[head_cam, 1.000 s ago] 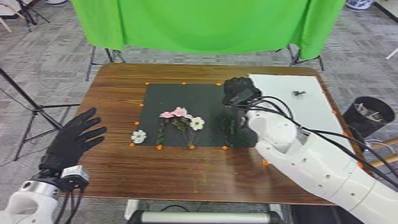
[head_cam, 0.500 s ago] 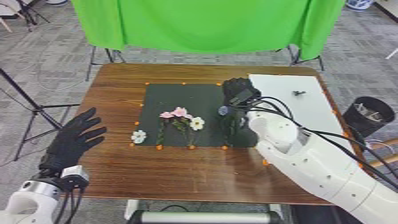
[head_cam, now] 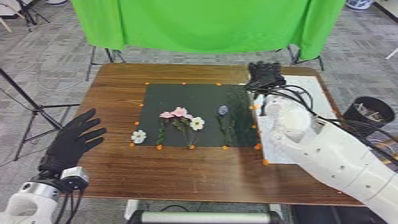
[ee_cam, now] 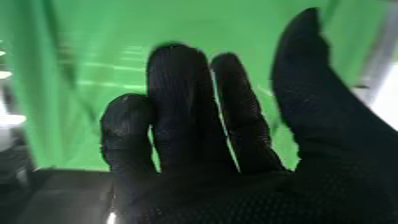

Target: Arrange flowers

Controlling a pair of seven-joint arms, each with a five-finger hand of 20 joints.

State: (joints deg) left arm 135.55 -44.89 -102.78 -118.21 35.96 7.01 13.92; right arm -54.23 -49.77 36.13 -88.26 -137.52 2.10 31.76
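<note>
Blue flower (head_cam: 223,109) lay on the dark mat (head_cam: 206,93), its stem toward 6 o'clock, and it was now well in view, because the right hand (head_cam: 265,75) had moved off toward 3 o'clock. This hand was near 1 o'clock from the flower, its fingers straight, the thumb held apart, pinching nothing. So I judged that this flower was probably placed, and the next piece could be fetched. Toward 8 o'clock from it were the white flower (head_cam: 197,123) and the pink flowers (head_cam: 180,112); a lone white bloom (head_cam: 139,136) was by the mat's corner. The right arm (head_cam: 313,145) with its cables crossed the white sheet (head_cam: 277,154), which might obstruct. The left hand (head_cam: 71,142), spread, was at 8 o'clock from the mat.
</note>
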